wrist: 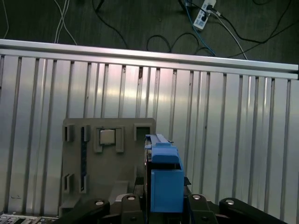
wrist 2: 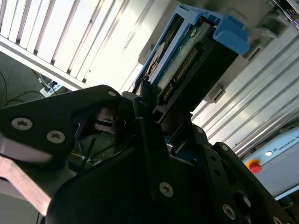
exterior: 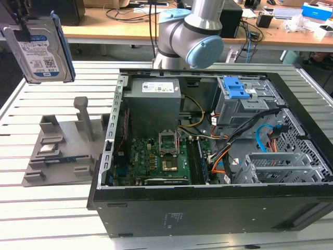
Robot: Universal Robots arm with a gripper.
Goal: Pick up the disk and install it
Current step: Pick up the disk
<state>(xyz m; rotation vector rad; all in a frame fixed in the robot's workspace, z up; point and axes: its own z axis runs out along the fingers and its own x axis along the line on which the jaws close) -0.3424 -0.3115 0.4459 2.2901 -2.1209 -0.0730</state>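
Blue-framed disk (exterior: 39,49) hangs above tabletop (exterior: 47,219) — my pincer (wrist: 163,198) clamped on it. Pickup done; install in PC case (exterior: 208,213) not yet.

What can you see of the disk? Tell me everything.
The disk is a flat silver metal slab with a white-and-blue label on its face and a blue plastic frame round its edges, ending in a blue tab in both wrist views. The second wrist view shows its green circuit board and connector row. It hangs upright, slightly tilted, at the exterior view's left, above the grey holder and apart from the open case. The gripper is shut on it.
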